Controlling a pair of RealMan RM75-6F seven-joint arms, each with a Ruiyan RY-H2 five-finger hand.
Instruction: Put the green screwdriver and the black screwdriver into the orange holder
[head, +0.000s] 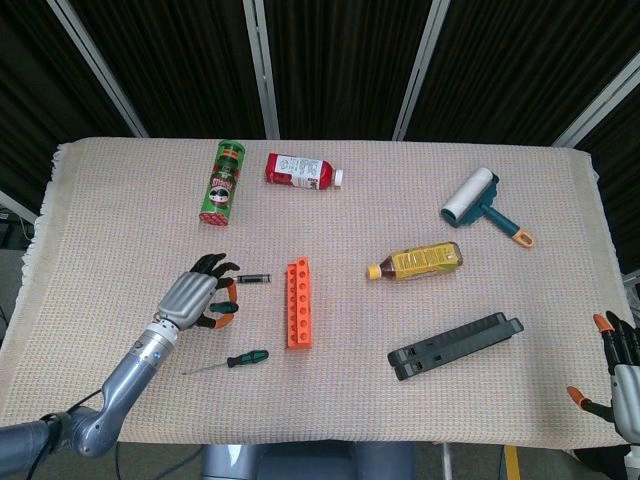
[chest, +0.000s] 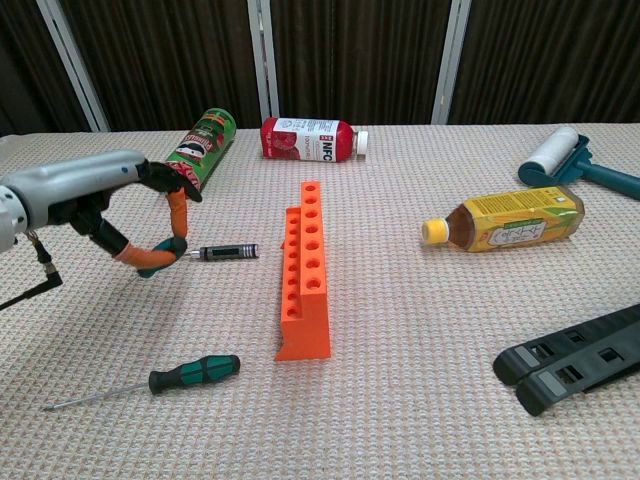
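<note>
The black screwdriver (head: 254, 279) (chest: 228, 251) lies flat on the cloth just left of the orange holder (head: 299, 302) (chest: 305, 270). My left hand (head: 198, 298) (chest: 110, 195) hovers raised at its left end. The fingers are curled, with a fingertip and the thumb holding a green screwdriver by its handle, above the cloth. Another green screwdriver (head: 246, 357) (chest: 195, 373) lies alone nearer the front edge, left of the holder's near end. My right hand (head: 620, 375) hangs off the table's front right corner with its fingers spread and nothing in them.
A green chip can (head: 224, 182) and a red bottle (head: 300, 171) lie at the back. A yellow bottle (head: 420, 262) lies right of the holder, with a black folded tool (head: 455, 346) nearer the front. A lint roller (head: 483, 203) sits at the back right.
</note>
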